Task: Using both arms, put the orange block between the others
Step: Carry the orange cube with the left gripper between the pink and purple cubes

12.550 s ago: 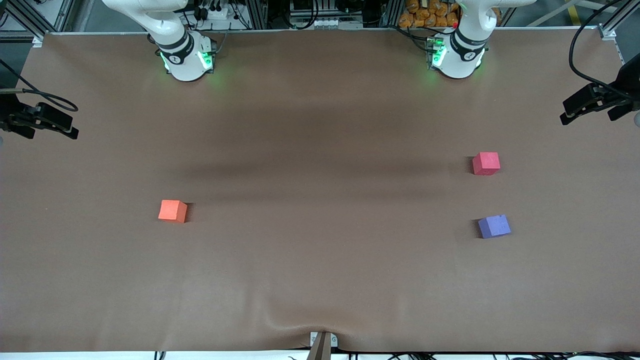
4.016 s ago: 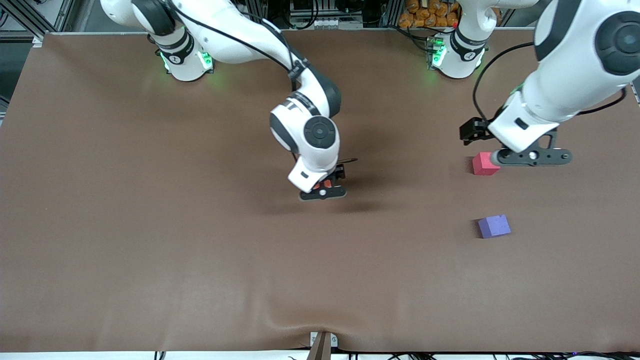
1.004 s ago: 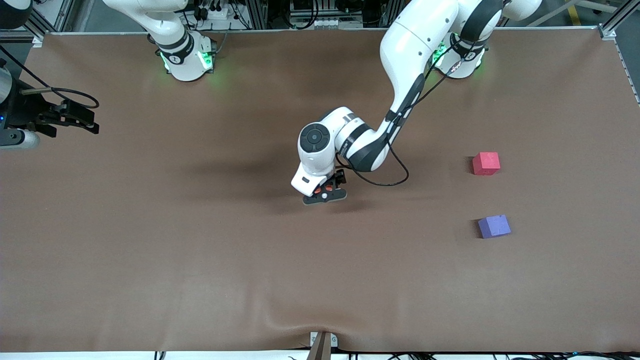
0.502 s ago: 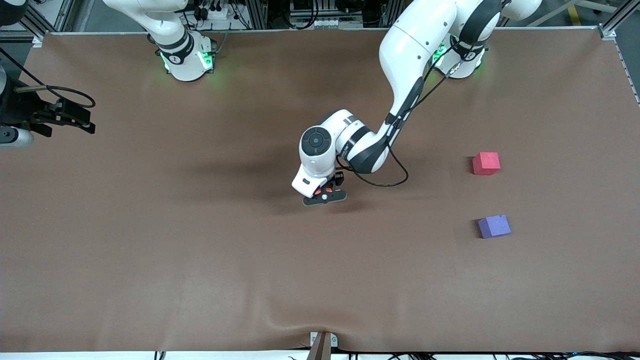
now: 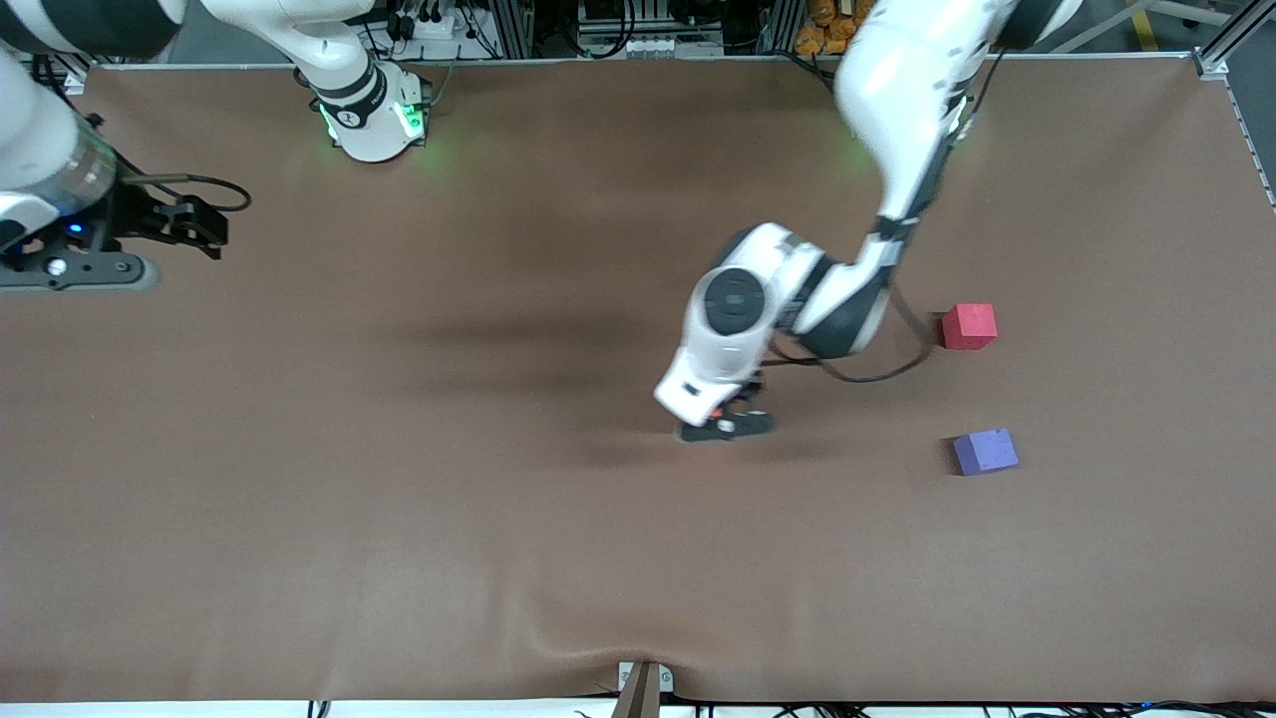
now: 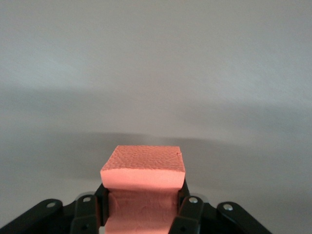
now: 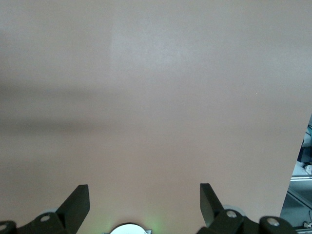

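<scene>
The orange block (image 6: 144, 168) is pinched between the black fingers (image 6: 187, 209) of my left gripper (image 6: 143, 207), which is shut on it and hangs over bare table. From the front, that left gripper (image 5: 726, 425) is over the table's middle, a short way from the others, and only a sliver of the orange block (image 5: 715, 413) shows under the wrist. The red-pink cube (image 5: 969, 326) and the purple-blue cube (image 5: 985, 451) rest apart at the left arm's end. My right gripper (image 7: 144, 195) is open with nothing in it, and that right gripper (image 5: 70, 271) waits at the right arm's end.
A black cable (image 5: 867, 374) loops from the left wrist close to the red-pink cube. The brown cloth (image 5: 399, 499) has a wrinkle (image 5: 588, 648) near the front edge, by a metal bracket (image 5: 643, 683).
My left gripper closed on the orange block, lifted it and carried it toward the two cubes. The right arm shifted slightly over its end of the table.
</scene>
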`<state>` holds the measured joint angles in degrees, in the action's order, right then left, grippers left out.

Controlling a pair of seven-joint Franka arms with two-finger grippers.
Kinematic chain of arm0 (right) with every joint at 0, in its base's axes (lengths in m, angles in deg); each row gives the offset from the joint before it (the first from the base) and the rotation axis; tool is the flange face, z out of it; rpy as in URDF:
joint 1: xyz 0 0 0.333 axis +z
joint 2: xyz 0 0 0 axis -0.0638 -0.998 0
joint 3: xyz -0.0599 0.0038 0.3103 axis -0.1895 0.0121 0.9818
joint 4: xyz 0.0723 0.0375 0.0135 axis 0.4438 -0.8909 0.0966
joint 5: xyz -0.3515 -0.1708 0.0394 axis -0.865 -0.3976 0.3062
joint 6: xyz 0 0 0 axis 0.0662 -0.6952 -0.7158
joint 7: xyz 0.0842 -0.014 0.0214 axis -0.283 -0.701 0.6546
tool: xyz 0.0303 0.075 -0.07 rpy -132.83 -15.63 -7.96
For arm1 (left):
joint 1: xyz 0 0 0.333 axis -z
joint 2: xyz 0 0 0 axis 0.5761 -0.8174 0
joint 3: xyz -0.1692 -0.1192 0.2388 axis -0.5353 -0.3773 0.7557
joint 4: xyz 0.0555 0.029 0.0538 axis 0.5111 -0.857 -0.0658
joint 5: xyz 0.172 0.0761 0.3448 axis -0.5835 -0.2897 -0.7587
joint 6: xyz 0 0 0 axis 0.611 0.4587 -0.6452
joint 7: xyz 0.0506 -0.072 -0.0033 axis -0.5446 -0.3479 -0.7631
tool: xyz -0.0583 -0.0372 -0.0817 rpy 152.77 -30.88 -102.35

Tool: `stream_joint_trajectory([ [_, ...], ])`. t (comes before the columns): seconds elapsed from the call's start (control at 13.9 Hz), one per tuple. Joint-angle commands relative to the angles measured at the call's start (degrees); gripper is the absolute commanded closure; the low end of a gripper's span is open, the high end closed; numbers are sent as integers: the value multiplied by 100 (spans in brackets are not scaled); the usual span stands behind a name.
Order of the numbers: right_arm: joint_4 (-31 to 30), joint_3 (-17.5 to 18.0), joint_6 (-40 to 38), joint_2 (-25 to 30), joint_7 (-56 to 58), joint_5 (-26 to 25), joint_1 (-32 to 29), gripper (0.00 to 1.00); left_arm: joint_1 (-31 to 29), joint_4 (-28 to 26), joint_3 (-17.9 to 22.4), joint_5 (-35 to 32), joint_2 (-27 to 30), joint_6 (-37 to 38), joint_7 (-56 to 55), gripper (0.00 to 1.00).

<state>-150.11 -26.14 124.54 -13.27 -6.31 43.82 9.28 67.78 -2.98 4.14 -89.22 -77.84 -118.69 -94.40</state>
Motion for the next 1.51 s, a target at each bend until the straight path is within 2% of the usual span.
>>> stream_joint_trajectory([
  [0.0, 90, -6, 81, -101, -144, -58, -52, 0, -647, -1221, -39, 80, 1036, -42, 1087, 100],
  [0.22, 90, -41, 239, -84, -109, 266, -297, 0, -1430, -1916, -48, 106, 1643, -34, 2450, 100],
  [0.43, 81, -41, 293, -40, -65, 741, -746, 0, -2282, -2453, -39, 80, 1891, -86, 3769, 100],
  [0.65, 73, -49, 485, -13, -47, 821, -756, 0, -2916, -3032, -48, 80, 2083, -410, 4571, 100],
  [1.0, 46, -49, 538, 65, 321, 830, -896, 0, -3322, -3719, -39, 80, 2120, -1314, 5354, 100],
  [1.15, 37, -58, 547, 74, 418, 839, -966, 0, -3550, -3782, -48, 71, 1954, -1580, 5381, 100],
  [1.43, -15, -207, 477, 197, 603, 857, -949, 0, -3568, -3799, -48, 263, 1768, -1651, 5101, 100],
])
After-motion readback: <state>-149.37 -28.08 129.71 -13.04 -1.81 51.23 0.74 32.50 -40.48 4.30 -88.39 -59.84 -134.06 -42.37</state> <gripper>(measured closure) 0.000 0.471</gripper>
